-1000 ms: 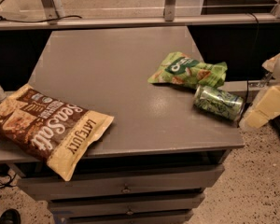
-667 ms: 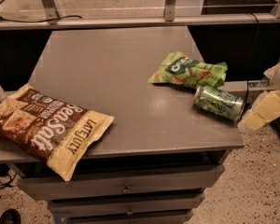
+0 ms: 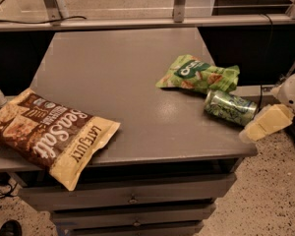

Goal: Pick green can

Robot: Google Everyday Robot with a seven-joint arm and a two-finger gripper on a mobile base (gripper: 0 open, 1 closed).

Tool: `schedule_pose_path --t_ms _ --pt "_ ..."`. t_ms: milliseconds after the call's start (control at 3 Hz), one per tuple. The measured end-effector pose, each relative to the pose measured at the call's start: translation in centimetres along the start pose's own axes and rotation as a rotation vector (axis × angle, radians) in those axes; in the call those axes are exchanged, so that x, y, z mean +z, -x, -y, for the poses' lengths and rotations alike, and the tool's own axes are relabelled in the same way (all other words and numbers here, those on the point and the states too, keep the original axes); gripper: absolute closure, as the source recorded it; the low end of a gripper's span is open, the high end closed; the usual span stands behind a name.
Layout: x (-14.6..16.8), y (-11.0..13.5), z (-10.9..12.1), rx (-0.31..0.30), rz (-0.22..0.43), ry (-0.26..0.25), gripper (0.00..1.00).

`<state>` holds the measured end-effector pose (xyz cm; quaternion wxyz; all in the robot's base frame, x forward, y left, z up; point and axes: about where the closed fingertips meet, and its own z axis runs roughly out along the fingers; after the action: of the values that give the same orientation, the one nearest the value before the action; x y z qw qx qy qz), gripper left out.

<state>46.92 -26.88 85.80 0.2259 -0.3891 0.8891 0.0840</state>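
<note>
The green can (image 3: pixel 230 108) lies on its side near the right front edge of the grey table (image 3: pixel 118 73). It is shiny green with a mottled pattern and silver rims. My gripper (image 3: pixel 261 125) comes in from the right edge of the view. Its white body is above and its pale yellow tip is just right of the can, at the table's corner. I see no contact with the can.
A crinkled green snack bag (image 3: pixel 199 74) lies just behind the can, touching or nearly touching it. A large brown SeaSalt chip bag (image 3: pixel 54 132) hangs over the table's left front edge. Drawers (image 3: pixel 132 199) are below. A rail (image 3: pixel 137 22) runs behind the table.
My gripper has come down and slightly left, closer to the can's right end. The can and both bags have not moved.
</note>
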Motion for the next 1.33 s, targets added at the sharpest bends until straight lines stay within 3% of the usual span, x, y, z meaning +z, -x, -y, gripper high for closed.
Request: schedule_pose_path --t_ms 667,1333 --pt "1.9 0.8 0.2 0.048 0.047 0.012 0.00" --pt "2.7 0.4 -0.3 0.044 0.052 -0.003 0.41"
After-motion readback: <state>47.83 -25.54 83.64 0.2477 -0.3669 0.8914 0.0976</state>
